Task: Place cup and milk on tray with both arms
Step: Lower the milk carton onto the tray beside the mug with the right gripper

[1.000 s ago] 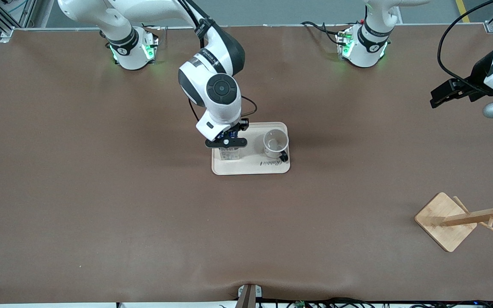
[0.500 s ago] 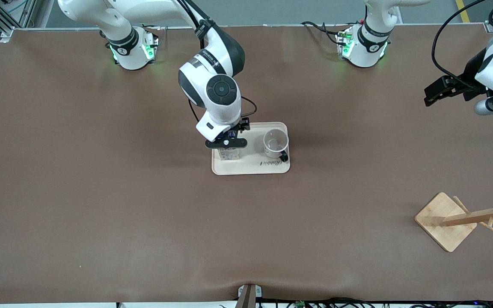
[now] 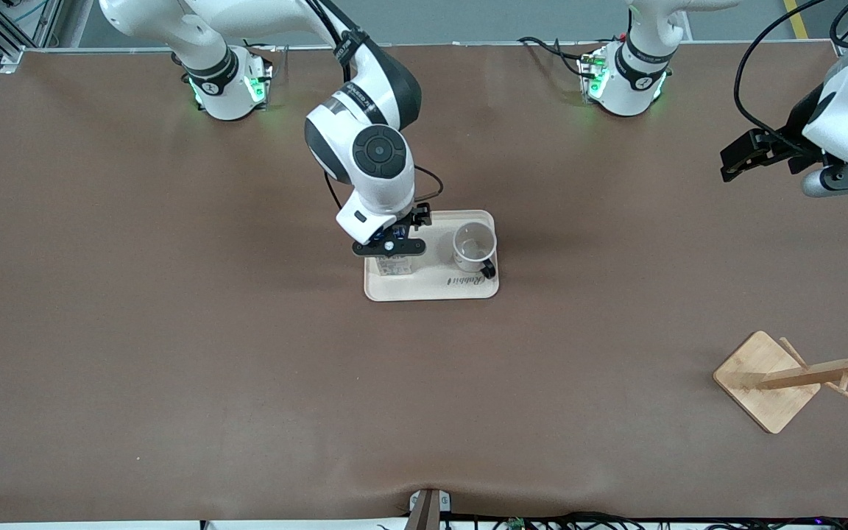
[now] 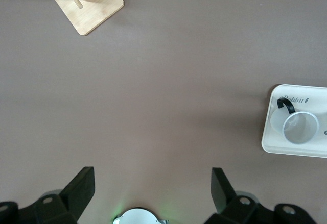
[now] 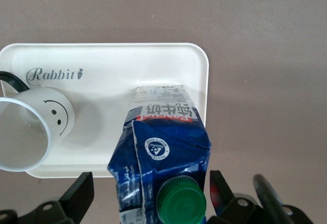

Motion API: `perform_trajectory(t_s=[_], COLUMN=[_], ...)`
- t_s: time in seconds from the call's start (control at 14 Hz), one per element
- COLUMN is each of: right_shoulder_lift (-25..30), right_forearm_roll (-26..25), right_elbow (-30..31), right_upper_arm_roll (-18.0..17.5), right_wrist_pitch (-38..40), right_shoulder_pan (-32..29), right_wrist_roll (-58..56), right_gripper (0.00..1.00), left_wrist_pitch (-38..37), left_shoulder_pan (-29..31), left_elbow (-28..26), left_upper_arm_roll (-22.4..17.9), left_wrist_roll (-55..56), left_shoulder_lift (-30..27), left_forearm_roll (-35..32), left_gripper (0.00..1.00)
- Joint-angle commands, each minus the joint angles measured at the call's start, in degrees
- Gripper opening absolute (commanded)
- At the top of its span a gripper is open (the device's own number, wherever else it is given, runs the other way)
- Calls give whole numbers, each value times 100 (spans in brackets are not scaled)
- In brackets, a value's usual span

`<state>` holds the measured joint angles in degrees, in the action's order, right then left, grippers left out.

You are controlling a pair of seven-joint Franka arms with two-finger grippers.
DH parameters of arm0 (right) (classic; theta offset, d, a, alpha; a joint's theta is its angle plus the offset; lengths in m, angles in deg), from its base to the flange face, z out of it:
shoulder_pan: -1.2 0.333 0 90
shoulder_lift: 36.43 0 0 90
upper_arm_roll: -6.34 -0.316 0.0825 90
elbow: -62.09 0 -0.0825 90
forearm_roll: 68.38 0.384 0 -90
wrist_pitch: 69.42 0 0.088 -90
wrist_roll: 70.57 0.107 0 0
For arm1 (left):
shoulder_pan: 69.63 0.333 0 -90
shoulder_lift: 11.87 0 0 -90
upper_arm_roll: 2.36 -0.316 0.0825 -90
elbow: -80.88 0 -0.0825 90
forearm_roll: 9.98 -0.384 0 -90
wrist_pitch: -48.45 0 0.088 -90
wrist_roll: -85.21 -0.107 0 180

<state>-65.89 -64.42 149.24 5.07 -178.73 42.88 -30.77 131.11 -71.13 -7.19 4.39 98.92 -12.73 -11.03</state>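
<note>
The cream tray [image 3: 431,291] lies mid-table. On it stands the white cup [image 3: 475,246], smiley face [image 5: 57,113] showing in the right wrist view, at the end toward the left arm. The blue and white milk [image 5: 163,142] with its green cap [image 5: 181,203] stands upright at the tray's other end. My right gripper [image 3: 389,246] hangs over the milk [image 3: 394,265], open, a finger on each side of the carton top with gaps between. My left gripper [image 3: 732,165] is open and empty, in the air over bare table at the left arm's end.
A wooden rack [image 3: 766,379] with pegs stands upright on its square base near the front camera at the left arm's end. Both bases glow green along the table's back edge. Brown table surface surrounds the tray [image 4: 273,142].
The right gripper's fingers have spread apart off the milk, which stays standing on the tray. The left arm has moved a little further in over the table.
</note>
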Motion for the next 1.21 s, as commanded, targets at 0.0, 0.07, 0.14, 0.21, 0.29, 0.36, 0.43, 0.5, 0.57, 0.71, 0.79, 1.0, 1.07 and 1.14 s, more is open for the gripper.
perform_trajectory(t_s=[0.0,0.07,0.14,0.21,0.29,0.36,0.43,0.5,0.57,0.71,0.79,1.0,1.07,1.14], right_shoulder_lift=[2,2,2,2,11,45,89,125,134,299,414,502,529,599], right_forearm_roll=[227,289,298,298,298,298,298,281,263,185,141,-158,-98,-62], right_elbow=[-277,-356,-453,-532,-576,-585,-594,-664,-769,-867,-867,-971,-1103,-1191], right_upper_arm_roll=[4,4,4,13,13,13,22,31,48,57,109,206,215,215], right_wrist_pitch=[295,426,602,795,927,990,999,1017,1086,1498,1787,2483,2632,2860], right_shoulder_pan=[-81,-108,-134,-152,-195,-239,-266,-284,-353,-538,-591,-758,-871,-1029], right_wrist_roll=[-25,-25,-25,-51,-51,-51,-43,-25,-16,1,-16,-279,-332,-402], right_gripper=[100,100,100,100,100,100,100,100,100,100,100,100,100,100], left_wrist_pitch=[-83,-83,-83,-83,-83,-83,-83,-83,-83,-83,-83,-83,-83,-83], left_shoulder_pan=[18,18,18,18,18,18,18,10,10,9,9,18,18,18], left_elbow=[53,70,70,79,79,70,79,79,79,79,79,79,79,79], left_upper_arm_roll=[20,20,20,20,20,28,28,28,28,37,37,116,125,125], left_wrist_roll=[-17,-17,-9,-9,0,0,0,0,0,0,0,26,27,27], left_shoulder_lift=[-10,-10,-10,-2,7,7,7,-1,-10,-19,-19,-10,-10,-10], left_forearm_roll=[25,25,25,25,17,17,17,17,25,34,43,52,52,52], left_gripper=[100,100,100,100,100,100,100,100,100,100,100,100,100,100])
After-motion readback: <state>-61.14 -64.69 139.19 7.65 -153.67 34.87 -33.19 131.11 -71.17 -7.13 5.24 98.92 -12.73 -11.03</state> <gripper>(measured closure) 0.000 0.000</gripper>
